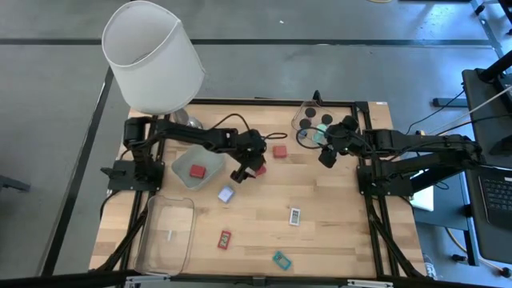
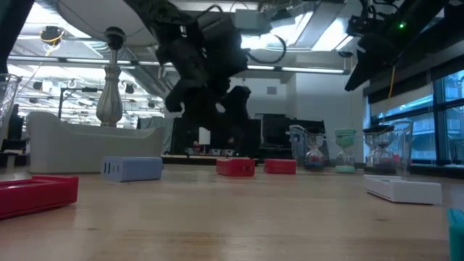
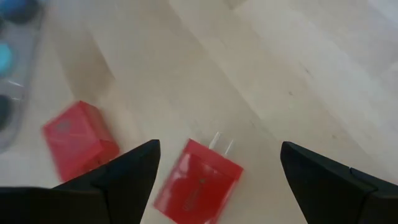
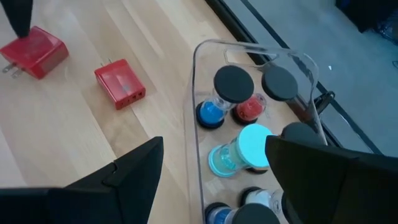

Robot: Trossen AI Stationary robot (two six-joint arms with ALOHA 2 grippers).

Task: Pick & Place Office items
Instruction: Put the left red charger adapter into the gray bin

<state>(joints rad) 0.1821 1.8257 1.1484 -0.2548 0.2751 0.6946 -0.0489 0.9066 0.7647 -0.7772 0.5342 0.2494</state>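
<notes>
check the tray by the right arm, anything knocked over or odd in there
No, nothing knocked over. In the clear tray under the open right gripper, the teal-topped timer stands upright, as do the dark-capped ones beside it.

Red plug [image 3: 198, 182] cut off at the left wrist view's edge, second red block [image 3: 79, 140] blurred, left gripper [image 1: 248, 170] hiding part of the plug from above, lamp [image 1: 152, 56] covering the bench's [image 1: 336, 232] far corner, tray [image 4: 205, 124] cropped in the right wrist view.
</notes>
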